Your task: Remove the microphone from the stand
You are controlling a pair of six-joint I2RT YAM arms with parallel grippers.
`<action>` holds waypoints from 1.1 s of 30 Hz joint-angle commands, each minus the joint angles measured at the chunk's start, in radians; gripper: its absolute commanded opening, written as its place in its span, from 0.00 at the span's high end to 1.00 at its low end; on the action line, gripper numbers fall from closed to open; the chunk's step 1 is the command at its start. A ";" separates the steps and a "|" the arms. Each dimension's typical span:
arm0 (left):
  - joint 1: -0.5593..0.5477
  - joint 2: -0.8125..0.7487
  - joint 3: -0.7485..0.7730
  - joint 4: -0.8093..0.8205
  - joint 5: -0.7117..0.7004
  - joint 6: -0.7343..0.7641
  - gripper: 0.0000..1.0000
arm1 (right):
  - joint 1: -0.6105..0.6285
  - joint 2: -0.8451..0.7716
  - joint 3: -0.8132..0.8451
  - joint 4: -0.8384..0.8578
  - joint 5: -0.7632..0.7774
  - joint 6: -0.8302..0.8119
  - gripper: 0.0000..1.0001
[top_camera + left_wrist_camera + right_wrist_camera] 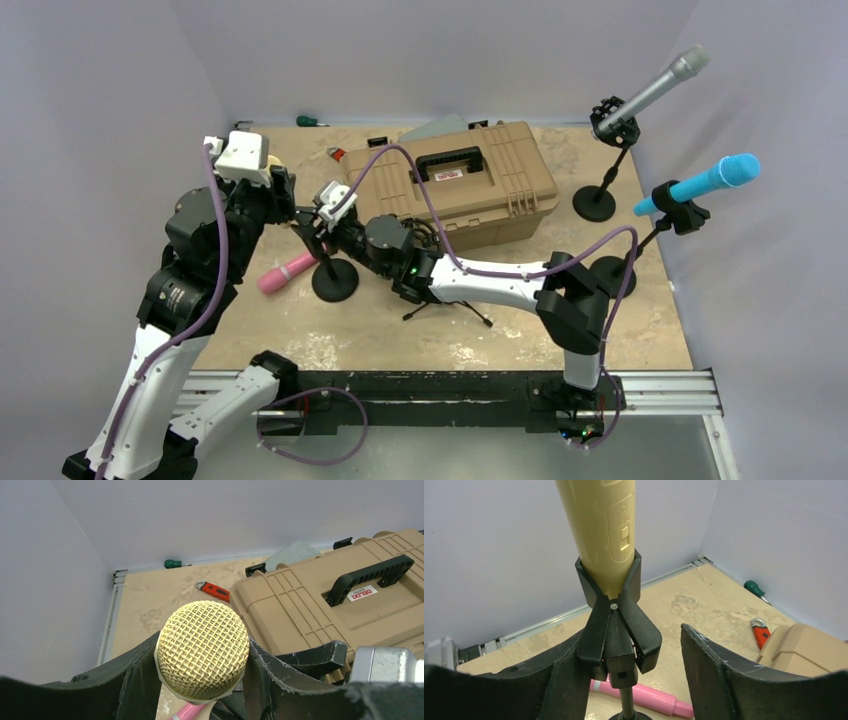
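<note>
Clenching the microphone (202, 650) by its gold head, my left gripper (202, 656) has a hold, yet it sits in the stand clip (616, 625). My right gripper (631, 645) straddles that clip, jaws released. The lift-out is not yet done.

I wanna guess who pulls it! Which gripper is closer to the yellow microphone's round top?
Left. The left gripper hugs the mesh head; the right gripper sits lower, open around the clip.
</note>
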 commanded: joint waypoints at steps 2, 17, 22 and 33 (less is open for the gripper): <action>0.003 -0.002 0.004 0.053 0.005 0.009 1.00 | -0.001 -0.014 0.059 0.017 0.030 -0.037 0.38; 0.003 0.025 0.036 0.038 -0.067 -0.012 1.00 | 0.021 0.019 0.061 0.014 0.082 -0.049 1.00; 0.003 0.061 0.095 0.015 -0.258 -0.088 1.00 | 0.021 0.012 0.041 0.029 0.122 -0.049 1.00; 0.029 0.024 0.086 -0.029 -0.662 -0.265 1.00 | 0.021 0.022 0.056 0.008 0.120 -0.001 1.00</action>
